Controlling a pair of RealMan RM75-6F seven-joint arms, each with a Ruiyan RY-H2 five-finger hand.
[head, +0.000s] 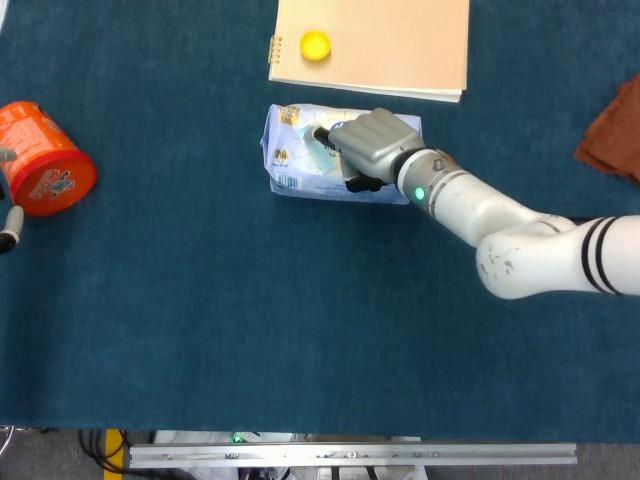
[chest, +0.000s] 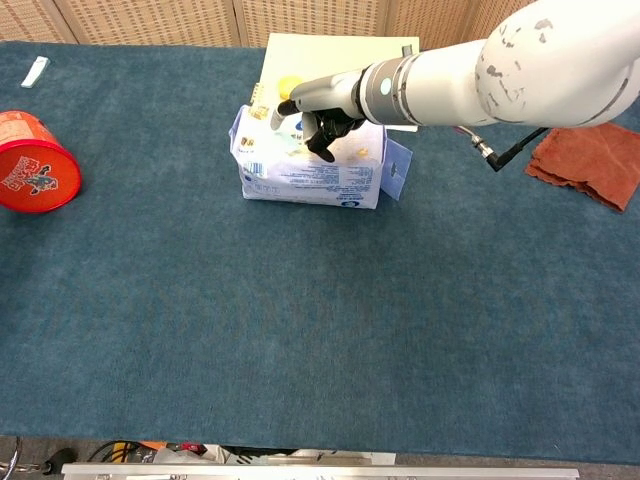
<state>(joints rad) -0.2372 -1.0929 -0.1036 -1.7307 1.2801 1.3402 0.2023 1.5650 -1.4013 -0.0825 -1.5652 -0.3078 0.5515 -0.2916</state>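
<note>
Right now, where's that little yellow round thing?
The yellow disc lies on the tan notebook near its spiral edge, at the table's far side, just beyond the wipes pack that the right hand touches.

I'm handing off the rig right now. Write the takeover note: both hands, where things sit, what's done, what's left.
Right hand: on top of the wipes pack, fingers curled at its top flap; whether it pinches the flap cannot be told.
Left hand: only a sliver at the head view's left edge, beside the tipped red canister; state unclear.
Wipes pack lies just in front of the notebook, which carries a yellow disc. Brown cloth at far right.
Done: right hand placed on the pack.
Left: no wipe is out yet.
</note>
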